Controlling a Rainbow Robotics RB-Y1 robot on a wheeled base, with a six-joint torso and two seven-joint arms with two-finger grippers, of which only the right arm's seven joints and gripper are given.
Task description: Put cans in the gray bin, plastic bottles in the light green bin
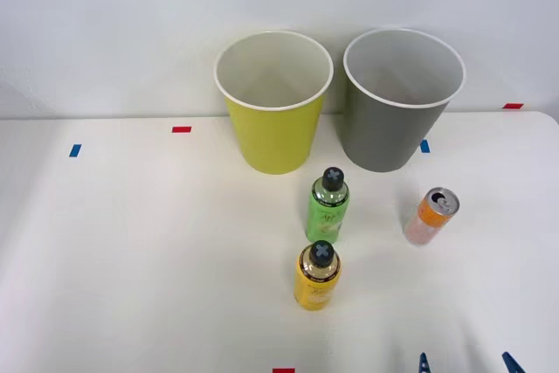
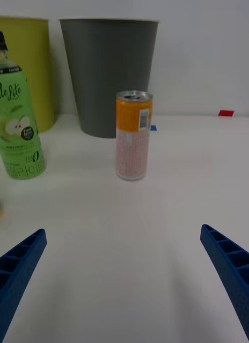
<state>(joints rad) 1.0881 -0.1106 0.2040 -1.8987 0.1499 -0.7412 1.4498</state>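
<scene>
While your right gripper (image 2: 124, 278) waits wide open, nothing is sorted: can (image 1: 431, 216) stands at 5 o'clock of the gray bin (image 1: 397, 120); both bottles (image 1: 327, 207) remain on the table.

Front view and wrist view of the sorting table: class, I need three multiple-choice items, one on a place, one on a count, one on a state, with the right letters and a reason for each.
1. Where does the orange can stand?
A. inside the gray bin
B. upright on the table, in front of the gray bin
C. lying beside the yellow-green bin

2. How many dark-capped bottles are on the table?
A. one
B. two
C. three

3. How is the right pincer?
A. open, holding nothing
B. shut on the can
C. shut on a bottle

Answers:
1 B, the can stands on bare table before the gray bin.
2 B, a green bottle and a yellow-orange bottle.
3 A, its blue fingers sit wide apart, nothing between them.
</scene>
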